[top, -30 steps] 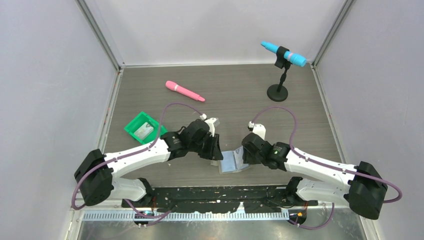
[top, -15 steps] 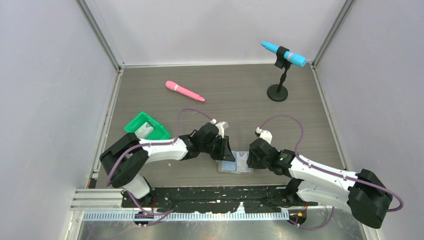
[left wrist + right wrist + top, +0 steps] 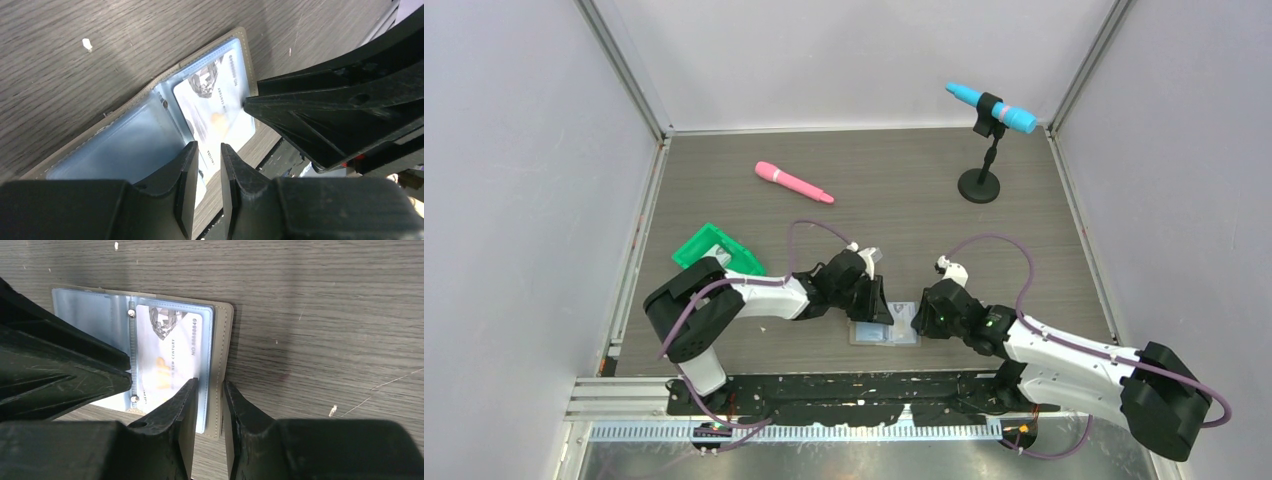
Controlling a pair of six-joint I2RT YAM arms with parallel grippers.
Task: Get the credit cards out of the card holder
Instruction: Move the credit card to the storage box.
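Working on the last card showing in the card holder (image 3: pixel 886 328), so go slow here. Got the holder lying open and flat on the table (image 3: pixel 904 200), right at the near edge, with both grippers crowding it.

Seeing the left gripper (image 3: pixel 209 150) over the holder's middle seam, fingers nearly together with only a slit between, tips right at the credit card (image 3: pixel 170 350). Can't tell if pinching anything or not. Same story for the right gripper (image 3: pixel 210 385): narrow gap, straddling the holder's right-hand edge, cover and pocket lip both. Can't tell if clamped on it or only sitting around it.

Tips for doing it well, just my guess:
- Pin the cover flat with one side, pull with the other.
- Grab only the card, not the blue plastic, otherwise probably dragging the whole holder along.
- Slide flat along the pocket, no yanking upward.
- Can't make out the pocket's open side, so worth sorting that out first.

On to contents. Right pocket of the holder: one pale card with faint print, tucked fully in. Left pocket: only blue plastic, looks empty. Well off to the left of the holder and further back: green tray (image 3: pixel 692 246) with something pale and flat (image 3: pixel 714 252) inside, probably a card, too small to call.
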